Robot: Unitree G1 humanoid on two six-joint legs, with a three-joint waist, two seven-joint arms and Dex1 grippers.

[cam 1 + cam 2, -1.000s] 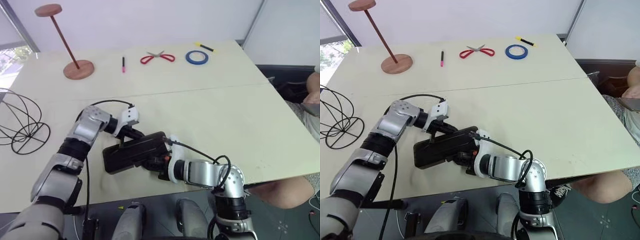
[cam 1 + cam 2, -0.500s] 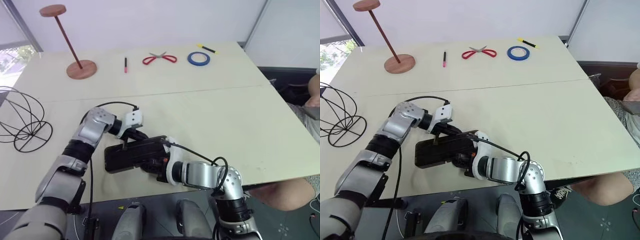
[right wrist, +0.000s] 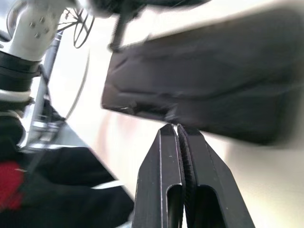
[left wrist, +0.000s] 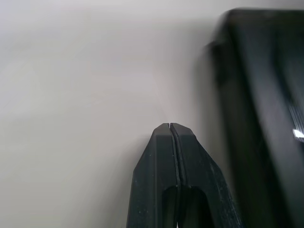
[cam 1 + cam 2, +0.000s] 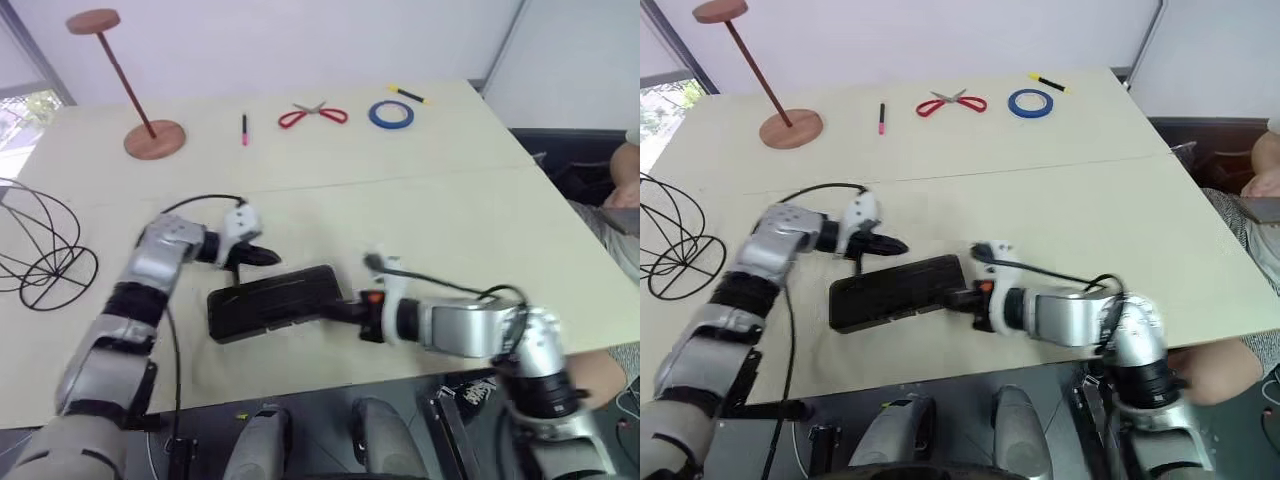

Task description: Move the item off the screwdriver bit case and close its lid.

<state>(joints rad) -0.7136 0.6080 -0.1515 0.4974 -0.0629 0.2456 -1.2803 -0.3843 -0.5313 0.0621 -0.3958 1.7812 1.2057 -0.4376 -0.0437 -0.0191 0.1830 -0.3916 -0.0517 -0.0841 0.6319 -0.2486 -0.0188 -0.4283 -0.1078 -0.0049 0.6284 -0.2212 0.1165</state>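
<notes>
The case (image 5: 272,300) lies flat on the desk (image 5: 450,220), near the front edge, and its lid (image 5: 902,287) looks down on the box, so the closing seems done or almost done. I cannot see if the latch is really caught.

The wire sphere (image 5: 38,245) stands on the desk at the far left, well apart from the case. From this I judge that the first part of the task is finished: nothing rests on the case now.

The left gripper (image 5: 268,257) is just beside the back edge of the case, near its left corner, with both fingers pressed together and holding nothing. In the left wrist view the closed fingers (image 4: 171,142) point at bare desk, with the dark case beside them. The right gripper (image 5: 345,309) is at the right end of the case, also closed and empty; whether it touches the case I cannot tell. In the right wrist view its closed tip (image 3: 176,130) sits at the long dark edge of the case. I think closed fingers are used here because a blunt tip is good for pushing a lid down, not for grasping.

Further back on the desk are a stand (image 5: 140,100), a pen (image 5: 244,128), scissors (image 5: 312,115) and a tape roll (image 5: 392,114), all far from the work.
</notes>
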